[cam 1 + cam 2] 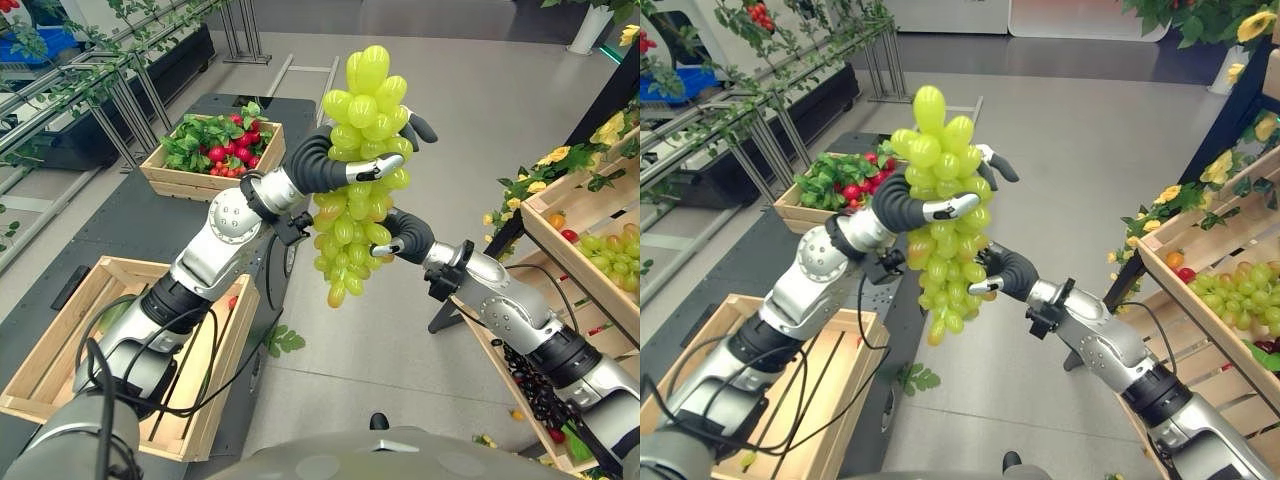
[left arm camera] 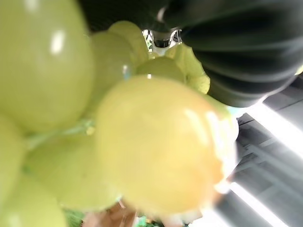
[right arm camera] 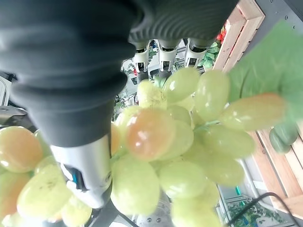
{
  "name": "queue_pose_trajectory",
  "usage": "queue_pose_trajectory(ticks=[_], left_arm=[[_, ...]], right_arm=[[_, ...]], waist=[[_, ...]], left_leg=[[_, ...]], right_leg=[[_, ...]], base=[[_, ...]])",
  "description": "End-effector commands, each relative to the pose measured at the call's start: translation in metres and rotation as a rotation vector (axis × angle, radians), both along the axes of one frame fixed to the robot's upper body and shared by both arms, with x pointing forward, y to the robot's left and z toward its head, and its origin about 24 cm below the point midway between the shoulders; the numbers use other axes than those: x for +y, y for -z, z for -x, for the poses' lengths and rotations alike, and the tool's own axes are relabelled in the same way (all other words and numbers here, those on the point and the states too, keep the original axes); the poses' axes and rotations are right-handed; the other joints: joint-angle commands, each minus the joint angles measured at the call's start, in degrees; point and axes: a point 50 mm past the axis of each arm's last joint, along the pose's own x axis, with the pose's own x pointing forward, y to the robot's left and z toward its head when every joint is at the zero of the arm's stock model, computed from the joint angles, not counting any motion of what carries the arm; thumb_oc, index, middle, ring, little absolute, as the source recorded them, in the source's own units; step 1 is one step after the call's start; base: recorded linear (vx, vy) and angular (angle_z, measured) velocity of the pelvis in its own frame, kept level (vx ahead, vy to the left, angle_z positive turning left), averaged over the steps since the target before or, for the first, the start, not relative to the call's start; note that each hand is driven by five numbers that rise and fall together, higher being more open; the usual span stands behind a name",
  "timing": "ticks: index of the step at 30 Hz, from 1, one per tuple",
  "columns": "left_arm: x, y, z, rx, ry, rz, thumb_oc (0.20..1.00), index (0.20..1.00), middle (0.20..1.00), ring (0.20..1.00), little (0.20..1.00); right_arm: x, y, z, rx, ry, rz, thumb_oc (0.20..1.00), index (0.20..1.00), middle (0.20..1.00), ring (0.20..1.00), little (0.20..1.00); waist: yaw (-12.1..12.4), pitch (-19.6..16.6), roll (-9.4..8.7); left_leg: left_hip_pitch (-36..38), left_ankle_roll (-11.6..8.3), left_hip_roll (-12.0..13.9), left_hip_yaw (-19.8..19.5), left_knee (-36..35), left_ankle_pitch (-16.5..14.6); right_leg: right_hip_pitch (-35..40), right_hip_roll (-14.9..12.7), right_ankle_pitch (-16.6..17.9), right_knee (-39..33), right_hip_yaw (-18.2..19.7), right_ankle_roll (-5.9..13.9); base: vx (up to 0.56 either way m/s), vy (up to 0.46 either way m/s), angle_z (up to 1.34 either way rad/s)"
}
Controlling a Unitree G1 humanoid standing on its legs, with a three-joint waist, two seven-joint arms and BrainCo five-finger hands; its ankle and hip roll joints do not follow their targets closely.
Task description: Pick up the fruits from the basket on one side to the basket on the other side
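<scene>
Fruit in hand: a bunch of green grapes (image 1: 360,170) hangs in mid-air at the centre of the frame, above the grey floor (image 1: 420,330) and clear of every crate.
Left hand (image 1: 345,165): comes in from the lower left; its fingers (image 1: 952,208) curl round the upper part of the bunch.
Right hand (image 1: 405,235): comes in from the lower right; its fingers (image 3: 161,54) are spread open at the lower part of the bunch, with grapes pressed against the palm in the right wrist view.
Source side (judged): the shelf crate (image 1: 590,255) at the right edge holds more green grapes (image 1: 615,255) and small red and orange fruit.
Target side (judged): the wooden crate (image 1: 60,340) at the lower left looks nearly empty; the crate of red fruit and leaves (image 1: 215,150) sits at upper left on the dark tabletop (image 1: 140,225).
Progress: the bunch is lifted and sits between the two sides, seemingly mid hand-over; placing it is not yet done, and fruit remains on the right.
</scene>
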Motion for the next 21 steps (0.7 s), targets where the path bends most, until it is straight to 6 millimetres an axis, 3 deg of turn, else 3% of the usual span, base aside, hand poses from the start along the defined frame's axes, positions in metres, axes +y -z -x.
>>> queue_pose_trajectory(ticks=[1,21], left_arm=[[-0.015,-0.033,0.005,-0.044,0.140,0.113,0.200,0.200,0.200,0.200,0.200],[-0.014,-0.038,0.010,-0.046,0.184,0.130,0.200,0.200,0.200,0.200,0.200]], right_arm=[[0.015,-0.040,-0.005,-0.124,-0.091,-0.060,1.000,1.000,1.000,1.000,1.000],[0.011,-0.052,0.005,-0.128,-0.177,-0.052,1.000,1.000,1.000,1.000,1.000]], waist=[[-1.05,-0.40,-2.82],[-1.51,0.34,-3.09]], left_leg=[[-0.14,0.25,-1.10,-1.60,0.98,0.60],[-0.11,-0.02,-0.85,-1.23,1.07,0.69]], right_leg=[[2.47,-2.49,-1.81,3.44,-2.55,5.25],[2.23,-2.21,-1.72,3.45,-2.44,5.16]], base=[[0.00,-0.005,-0.03],[0.00,-0.003,-0.02]])
